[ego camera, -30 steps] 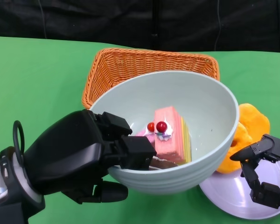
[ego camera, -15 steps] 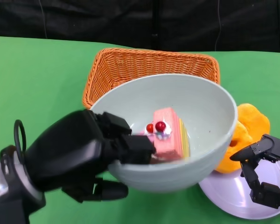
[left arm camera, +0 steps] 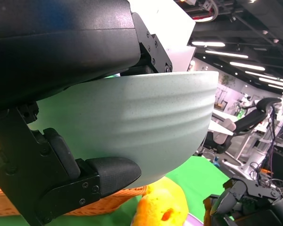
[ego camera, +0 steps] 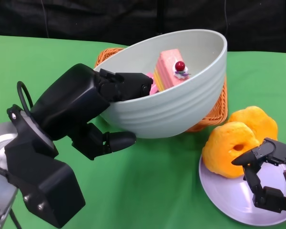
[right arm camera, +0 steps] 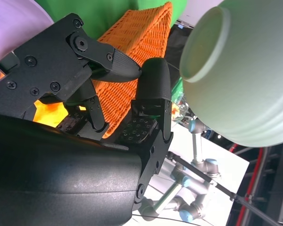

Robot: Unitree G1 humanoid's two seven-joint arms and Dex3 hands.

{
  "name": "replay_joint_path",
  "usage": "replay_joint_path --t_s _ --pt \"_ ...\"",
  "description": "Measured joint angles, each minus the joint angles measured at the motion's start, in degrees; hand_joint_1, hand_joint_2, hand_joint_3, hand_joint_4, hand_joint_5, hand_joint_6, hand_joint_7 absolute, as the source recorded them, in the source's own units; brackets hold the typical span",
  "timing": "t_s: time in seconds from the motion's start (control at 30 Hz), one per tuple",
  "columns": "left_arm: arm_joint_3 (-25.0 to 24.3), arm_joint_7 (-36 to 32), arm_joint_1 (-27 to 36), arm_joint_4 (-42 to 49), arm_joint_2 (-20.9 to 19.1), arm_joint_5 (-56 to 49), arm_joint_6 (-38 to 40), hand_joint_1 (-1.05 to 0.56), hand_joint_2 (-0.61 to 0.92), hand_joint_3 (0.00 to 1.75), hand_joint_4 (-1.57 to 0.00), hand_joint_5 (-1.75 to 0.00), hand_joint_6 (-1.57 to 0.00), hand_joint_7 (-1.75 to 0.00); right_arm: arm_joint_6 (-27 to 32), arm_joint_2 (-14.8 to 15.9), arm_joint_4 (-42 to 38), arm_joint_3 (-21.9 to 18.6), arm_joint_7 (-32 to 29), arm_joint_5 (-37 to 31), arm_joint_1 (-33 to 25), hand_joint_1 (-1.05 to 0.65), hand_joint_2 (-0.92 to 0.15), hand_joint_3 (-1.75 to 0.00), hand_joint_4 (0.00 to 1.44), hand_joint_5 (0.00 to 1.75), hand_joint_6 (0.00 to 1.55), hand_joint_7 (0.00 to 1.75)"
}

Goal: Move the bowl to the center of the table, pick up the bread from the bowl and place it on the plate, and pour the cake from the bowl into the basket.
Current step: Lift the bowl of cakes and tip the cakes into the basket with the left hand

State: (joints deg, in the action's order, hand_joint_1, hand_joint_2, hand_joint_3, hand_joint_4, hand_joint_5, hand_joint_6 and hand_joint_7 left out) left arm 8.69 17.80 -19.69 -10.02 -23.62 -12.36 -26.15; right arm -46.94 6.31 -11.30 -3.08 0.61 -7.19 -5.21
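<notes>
1. Gripping the pale green bowl (ego camera: 181,86) at its near rim: left hand (ego camera: 93,107), fingers hooked over the rim into the inside, thumb (ego camera: 117,140) pressed against the ribbed outer wall below.
2. Lifted clear of the green table (ego camera: 148,191) and tipped away from the robot, mouth facing up and back, above the near edge of the orange wicker basket (ego camera: 214,107).
3. Lying inside the bowl just beyond the fingertips: pink layered cake slice (ego camera: 169,69) topped with a red cherry, leaning against the inner wall.
4. Hovering with fingers (ego camera: 250,157) closed and nothing between them: right hand (ego camera: 271,179), above the near part of the light purple plate (ego camera: 229,200).
5. Resting on the plate's far side, just beyond those fingers: yellow ring-shaped bread (ego camera: 229,148), with a second yellow bun (ego camera: 255,121) right behind it.
6. Seen from the right wrist: bowl's underside and foot ring past the closed fingers, basket wall beyond them.
7. Seen from the left wrist: ribbed bowl wall against the thumb, bread and right hand below and farther off.
</notes>
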Motion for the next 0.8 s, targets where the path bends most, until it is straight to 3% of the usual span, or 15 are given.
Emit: replay_joint_path --t_s 0.4,0.63,0.8 --pt "1.1 0.0 -1.5 5.0 4.4 -0.8 -0.1 -0.23 0.21 1.67 -1.01 -1.75 -0.82 -1.75 -0.5 0.0 -1.2 0.0 0.0 0.0 0.0 -0.16 -0.44 -1.13 0.89 1.5 0.93 1.09" --pt "2.5 -3.5 -5.2 14.1 10.4 -4.6 0.8 -0.2 0.13 1.74 -1.06 -1.75 -0.85 -1.75 -0.5 0.0 -1.8 0.4 0.0 -0.1 0.2 -0.15 -0.47 -1.09 0.87 1.51 0.93 1.09" --pt "2.6 -5.2 -8.5 18.3 12.3 -5.4 0.9 -0.2 0.15 1.75 -1.06 -1.75 -0.85 -1.75 -0.5 -0.1 -2.5 0.6 -0.5 -0.7 0.7 -0.16 -0.45 -1.13 0.88 1.5 0.93 1.1"
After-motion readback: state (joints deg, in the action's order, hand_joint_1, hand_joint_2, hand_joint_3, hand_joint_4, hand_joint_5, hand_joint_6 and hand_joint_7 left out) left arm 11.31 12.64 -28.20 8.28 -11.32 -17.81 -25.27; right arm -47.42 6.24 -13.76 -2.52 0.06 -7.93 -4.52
